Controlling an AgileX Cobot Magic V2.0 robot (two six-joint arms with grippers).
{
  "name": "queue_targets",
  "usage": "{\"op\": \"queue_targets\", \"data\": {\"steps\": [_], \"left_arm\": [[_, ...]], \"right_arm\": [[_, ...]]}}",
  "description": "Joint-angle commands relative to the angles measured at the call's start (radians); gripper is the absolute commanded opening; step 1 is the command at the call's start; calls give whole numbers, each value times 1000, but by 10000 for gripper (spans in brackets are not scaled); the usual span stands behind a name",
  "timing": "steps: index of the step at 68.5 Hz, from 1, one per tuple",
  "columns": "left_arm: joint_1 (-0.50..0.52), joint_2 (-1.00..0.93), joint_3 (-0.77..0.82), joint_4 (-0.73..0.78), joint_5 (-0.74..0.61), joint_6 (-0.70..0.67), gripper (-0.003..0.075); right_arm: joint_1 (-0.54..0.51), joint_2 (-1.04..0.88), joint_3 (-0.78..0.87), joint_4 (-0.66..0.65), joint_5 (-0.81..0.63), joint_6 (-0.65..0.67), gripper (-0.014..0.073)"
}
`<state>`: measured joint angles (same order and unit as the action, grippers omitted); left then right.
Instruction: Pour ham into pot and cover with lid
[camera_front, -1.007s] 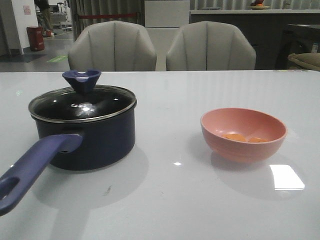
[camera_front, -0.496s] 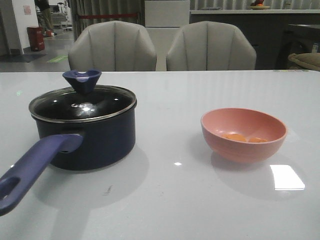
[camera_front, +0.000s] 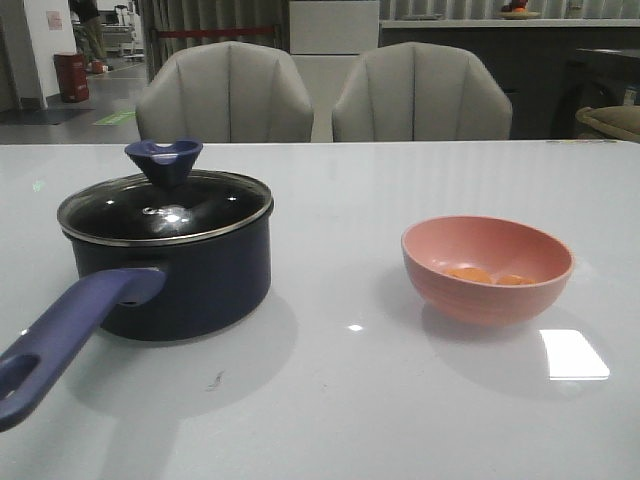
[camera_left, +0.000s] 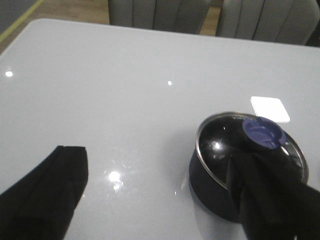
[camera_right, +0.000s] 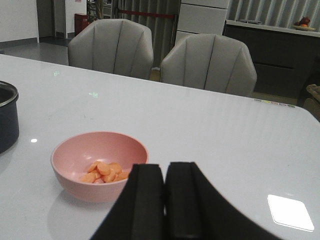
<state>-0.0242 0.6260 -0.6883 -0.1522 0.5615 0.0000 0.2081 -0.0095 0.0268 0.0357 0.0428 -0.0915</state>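
The dark navy pot (camera_front: 205, 285) stands on the table's left side, its purple-blue handle (camera_front: 70, 330) pointing toward the near left edge. The glass lid (camera_front: 165, 212) with its blue knob (camera_front: 163, 160) rests on it. Orange ham slices (camera_front: 472, 273) lie in a pink bowl (camera_front: 480, 300) to the right. Neither gripper shows in the front view. My left gripper (camera_left: 156, 154) is open and wide, one finger overlapping the pot (camera_left: 210, 192) and lid (camera_left: 220, 142). My right gripper (camera_right: 165, 167) is partly closed, near the bowl (camera_right: 75, 185) holding ham (camera_right: 105, 171).
Two grey chairs (camera_front: 320, 95) stand behind the table's far edge. A bright light reflection (camera_front: 573, 354) lies on the glossy tabletop near the bowl. The pot's rim (camera_right: 7, 100) shows at the edge of the right wrist view.
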Motion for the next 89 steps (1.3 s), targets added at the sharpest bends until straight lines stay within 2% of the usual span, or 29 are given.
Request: {"op": "queue_targets", "data": {"steps": [1,13,24,43,56,67,77,89], "left_arm": [[-29,98,-118,8,33,-14,625],[-52,301,-272,10,153,-14,625],[-54,467,-381,-48,182,-14,625],[-222,718,-548,-52,206,-26,625],[-328,854,-664,-9,218,-115,625],[-396,959,-783,66,282,-207,625],[-426,1050,-895,158,382,-291,625],[-428,1130,-980,174,486,-332,625]], "right_arm": [[-6,-21,-5,-7,-85,-4,150],[-6,-21,-5,-7,-85,-4,150],[-6,-21,-5,-7,-85,-4,150],[-6,-21,-5,-7,-85,-4,150],[-6,-21,-5,-7,-85,-4,150],[-6,-21,-5,-7,-85,-4,150],[-6,-21,-5,-7,-85,-4,150],[-6,-21,-5,-7,-85,-4,150]]}}
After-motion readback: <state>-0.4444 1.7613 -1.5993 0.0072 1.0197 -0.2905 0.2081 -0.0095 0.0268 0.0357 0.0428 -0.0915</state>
